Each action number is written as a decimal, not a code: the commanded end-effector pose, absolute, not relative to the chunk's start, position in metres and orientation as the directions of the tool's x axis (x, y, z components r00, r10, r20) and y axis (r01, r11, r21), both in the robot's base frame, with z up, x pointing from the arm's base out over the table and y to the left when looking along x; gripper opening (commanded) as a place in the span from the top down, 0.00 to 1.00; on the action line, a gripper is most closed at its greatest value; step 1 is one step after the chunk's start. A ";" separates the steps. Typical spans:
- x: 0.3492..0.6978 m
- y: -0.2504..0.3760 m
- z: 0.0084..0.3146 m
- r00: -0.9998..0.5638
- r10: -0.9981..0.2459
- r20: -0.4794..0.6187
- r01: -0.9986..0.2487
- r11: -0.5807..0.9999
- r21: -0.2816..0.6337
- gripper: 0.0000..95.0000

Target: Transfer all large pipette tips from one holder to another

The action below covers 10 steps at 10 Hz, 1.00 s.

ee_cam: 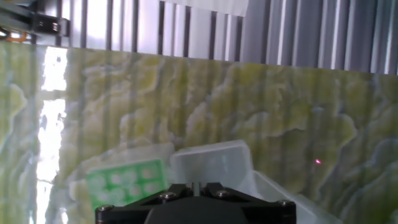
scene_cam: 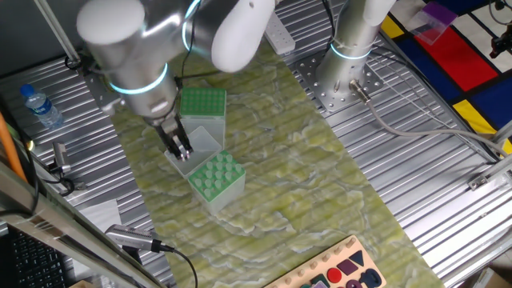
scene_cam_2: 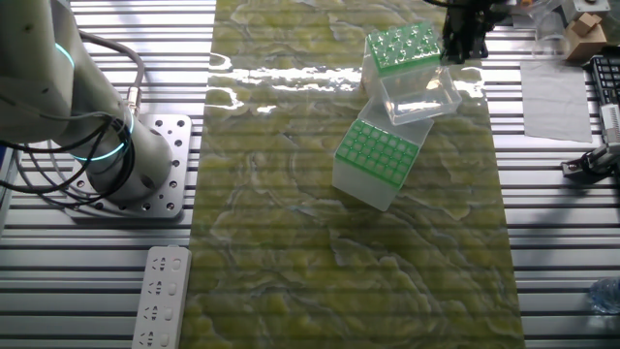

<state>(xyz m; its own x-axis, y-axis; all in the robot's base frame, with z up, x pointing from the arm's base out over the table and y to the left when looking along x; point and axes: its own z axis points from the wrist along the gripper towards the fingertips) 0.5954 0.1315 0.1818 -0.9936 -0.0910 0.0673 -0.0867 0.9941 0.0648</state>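
A green holder full of large pipette tips stands on the mat; it is at the top of the other fixed view. A second green holder shows only open holes. A clear plastic lid lies between them. My gripper hangs just beside the full holder, over the lid's edge. In the hand view the gripper has its jaws nearly together with a thin pale sliver between them, seemingly one pipette tip. The full holder and the lid lie below.
A water bottle lies on the metal table at left. A white power strip lies near the arm's base. A wooden shape board is at the front edge. A small box sits at the far corner.
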 end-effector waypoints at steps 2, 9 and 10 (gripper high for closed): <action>0.604 0.153 0.178 -0.996 -0.048 0.078 -0.044 0.997 0.062 0.80; 0.604 0.173 0.168 -0.997 0.020 0.079 0.025 0.998 0.059 0.80; 0.604 0.173 0.168 -0.997 -0.001 0.076 0.002 0.999 0.045 0.80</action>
<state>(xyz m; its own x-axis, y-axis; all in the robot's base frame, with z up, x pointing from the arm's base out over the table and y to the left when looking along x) 0.6029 0.1736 0.1683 -0.9960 0.0275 0.0851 0.0327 0.9976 0.0604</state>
